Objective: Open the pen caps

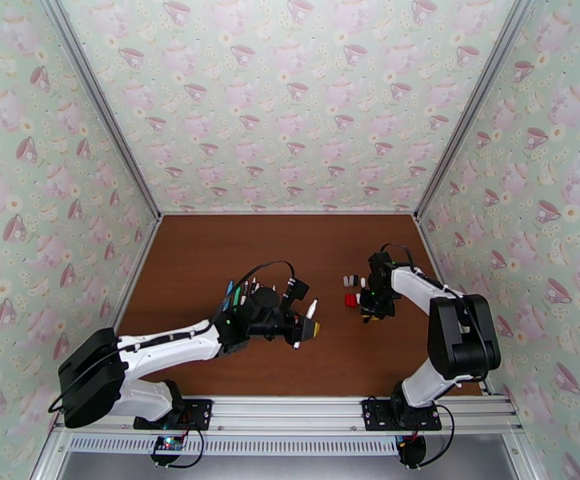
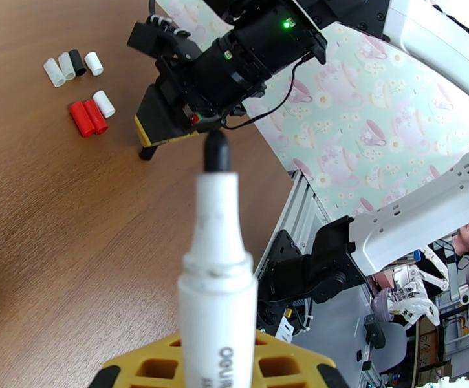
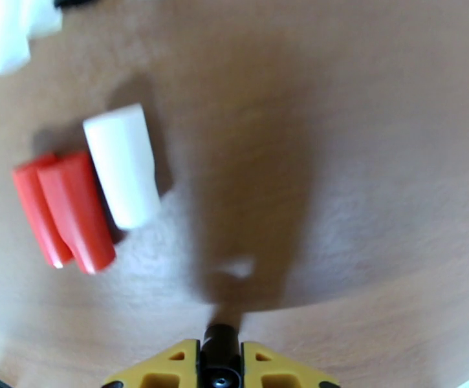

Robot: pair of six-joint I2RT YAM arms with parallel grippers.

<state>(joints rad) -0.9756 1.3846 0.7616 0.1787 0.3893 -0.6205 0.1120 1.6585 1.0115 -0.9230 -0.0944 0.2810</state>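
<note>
My left gripper is shut on a white pen whose bare black tip points toward the right arm. My right gripper is low over the table just beyond that tip, its yellow fingers shut on a small black pen cap. Loose pen caps lie on the table to its left. There are two red ones with a white one beside them. Farther back is a row of white caps with a black cap.
Several more pens lie in a bunch on the brown table beside the left wrist. Teacup-patterned walls close in the back and both sides. An aluminium rail runs along the near edge.
</note>
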